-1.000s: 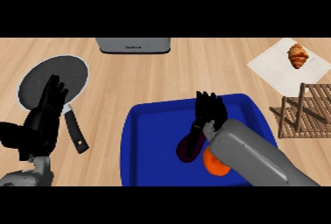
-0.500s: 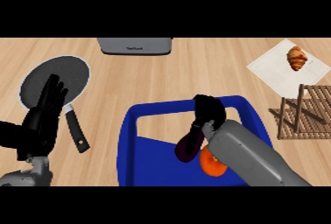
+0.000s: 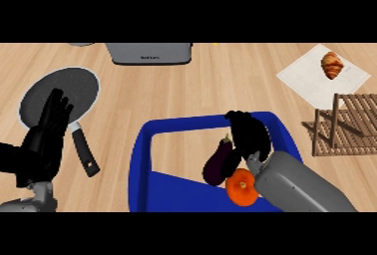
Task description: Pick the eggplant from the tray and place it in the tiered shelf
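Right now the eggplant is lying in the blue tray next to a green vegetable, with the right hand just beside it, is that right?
Not quite. In the head view the vegetable next to the eggplant is orange, not green. The rest holds: the eggplant lies in the blue tray, and the right hand is just beside it.

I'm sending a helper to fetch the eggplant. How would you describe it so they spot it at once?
Find the blue tray near the counter's front edge. Inside it, beside the robot's right hand, lies the eggplant: long, glossy and dark purple, unlike the round orange vegetable just below it.
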Robot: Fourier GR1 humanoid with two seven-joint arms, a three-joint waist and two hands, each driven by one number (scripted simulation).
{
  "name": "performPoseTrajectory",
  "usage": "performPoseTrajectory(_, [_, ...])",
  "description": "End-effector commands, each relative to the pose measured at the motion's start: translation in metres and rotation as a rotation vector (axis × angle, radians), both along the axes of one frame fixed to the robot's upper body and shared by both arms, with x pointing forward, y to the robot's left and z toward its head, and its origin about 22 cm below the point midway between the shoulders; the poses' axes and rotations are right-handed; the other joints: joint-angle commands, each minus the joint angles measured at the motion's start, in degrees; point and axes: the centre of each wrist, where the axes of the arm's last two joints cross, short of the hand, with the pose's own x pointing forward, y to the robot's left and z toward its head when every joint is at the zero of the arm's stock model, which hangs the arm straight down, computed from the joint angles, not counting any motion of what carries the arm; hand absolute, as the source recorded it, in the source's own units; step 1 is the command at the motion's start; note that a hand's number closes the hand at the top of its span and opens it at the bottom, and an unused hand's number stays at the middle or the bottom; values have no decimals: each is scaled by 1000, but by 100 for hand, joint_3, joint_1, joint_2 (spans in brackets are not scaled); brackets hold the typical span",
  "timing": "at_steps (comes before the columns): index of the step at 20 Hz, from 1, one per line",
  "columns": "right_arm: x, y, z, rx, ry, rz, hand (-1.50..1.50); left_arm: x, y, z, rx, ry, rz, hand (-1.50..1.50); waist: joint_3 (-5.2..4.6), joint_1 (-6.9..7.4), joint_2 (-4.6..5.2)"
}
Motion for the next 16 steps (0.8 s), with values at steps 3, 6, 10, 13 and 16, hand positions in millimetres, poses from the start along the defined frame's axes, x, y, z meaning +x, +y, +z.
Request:
performPoseTrajectory(3, [-63, -102, -25, -63, -9, 144, 150, -9, 20, -4, 8, 23, 84, 0, 65, -596, 58])
performPoseTrajectory(6, [-90, -132, -9, 57, -52, 170, 150, -14, 26, -11, 13, 29, 107, 0, 55, -675, 81])
performPoseTrajectory(10, [-111, -170, 15, 145, -115, 191, 150, -20, 22, -4, 5, 14, 86, 0, 58, -533, 106])
performPoseTrajectory(13, [-111, -177, 54, 270, -267, 121, 150, -24, 22, -4, 6, 4, 89, 0, 48, -572, 88])
performPoseTrajectory(16, [-110, -179, 87, 421, -416, 62, 150, -25, 34, -6, 13, 20, 117, 0, 47, -670, 69])
